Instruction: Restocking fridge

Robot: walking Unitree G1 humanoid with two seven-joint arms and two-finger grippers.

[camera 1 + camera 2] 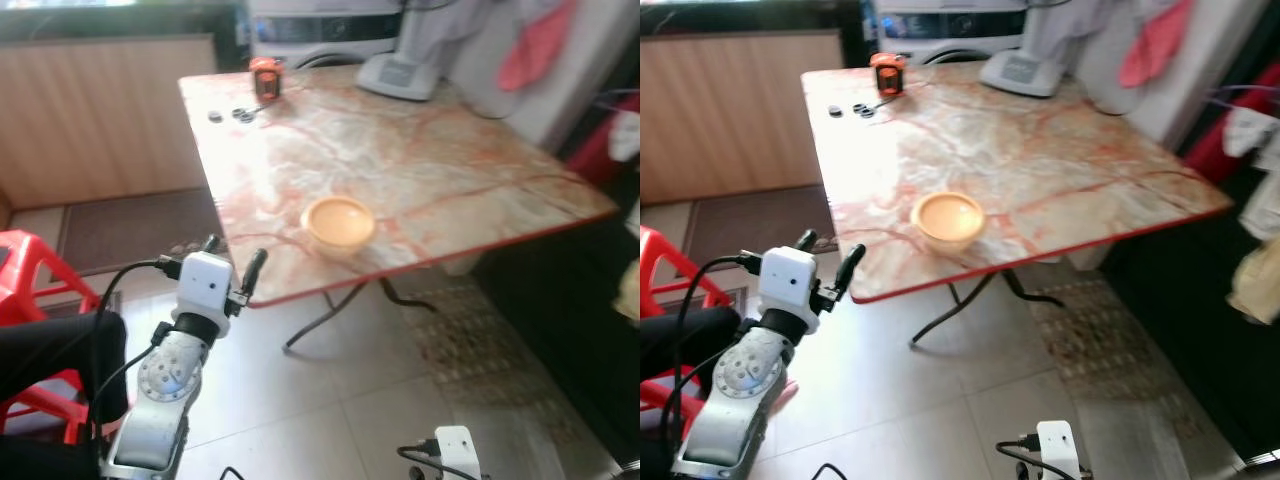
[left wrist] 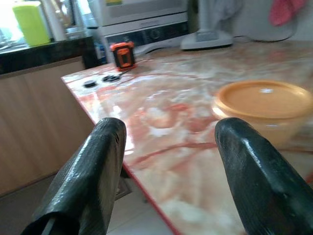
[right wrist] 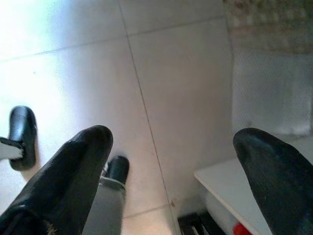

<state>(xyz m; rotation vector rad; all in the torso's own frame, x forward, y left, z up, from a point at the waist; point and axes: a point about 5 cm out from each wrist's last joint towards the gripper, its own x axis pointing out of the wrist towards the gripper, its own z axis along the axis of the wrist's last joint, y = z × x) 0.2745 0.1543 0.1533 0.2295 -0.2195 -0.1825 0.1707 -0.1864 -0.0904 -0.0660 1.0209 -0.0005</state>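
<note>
Probably light and slick, the lidded orange container [image 1: 339, 222] on the surface [image 1: 450, 150] wants gripping across its sides by the empty, spread left hand [image 1: 234, 262].

Round orange-lidded container [image 1: 339, 224], shallow and pale-walled, lid shut flat on top, upright on the marble-patterned counter [image 1: 440, 150], near the counter's red-trimmed front edge, toward the robot's left corner, well apart from the small items at the far end
</note>
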